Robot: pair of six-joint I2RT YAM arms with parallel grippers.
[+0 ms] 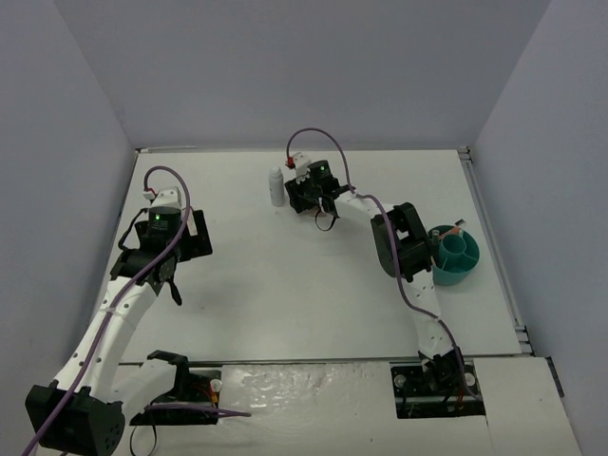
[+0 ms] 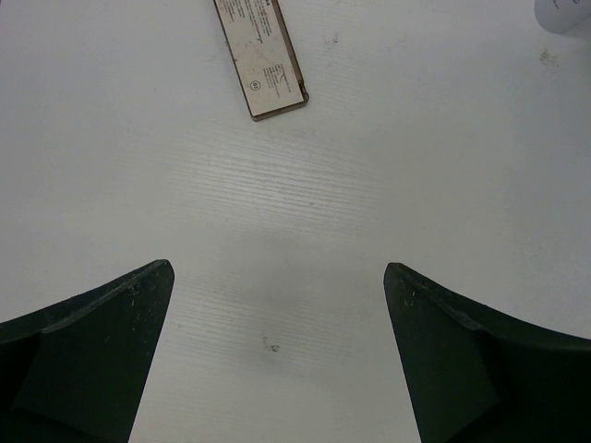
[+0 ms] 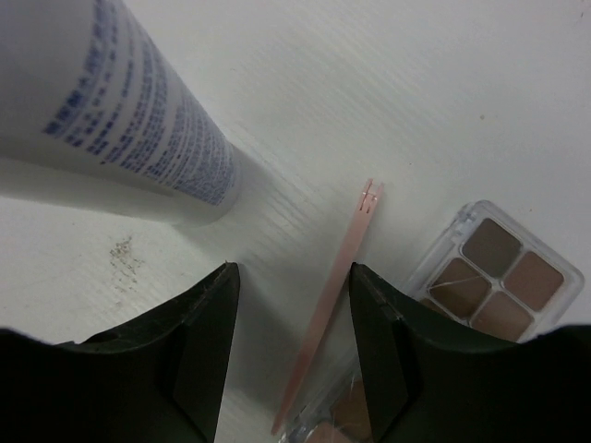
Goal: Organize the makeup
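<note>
My right gripper (image 3: 294,272) (image 1: 313,195) is low over the table at the back middle, and its jaws stand apart. A thin pink stick (image 3: 337,277) lies between them, close against the right finger. Just ahead on the left stands the whitish bottle (image 3: 138,101) (image 1: 277,186). A clear palette of brown shades (image 3: 503,272) lies to the right, and part of it shows beside the stick's lower end. My left gripper (image 2: 277,268) (image 1: 190,245) hangs wide open over bare table. A flat palette (image 2: 263,55) lies label side up ahead of it.
A round teal compartmented tub (image 1: 472,266) sits at the right by the right arm's elbow, with a thin stick (image 1: 456,231) resting across its far rim. Grey walls close in the table on three sides.
</note>
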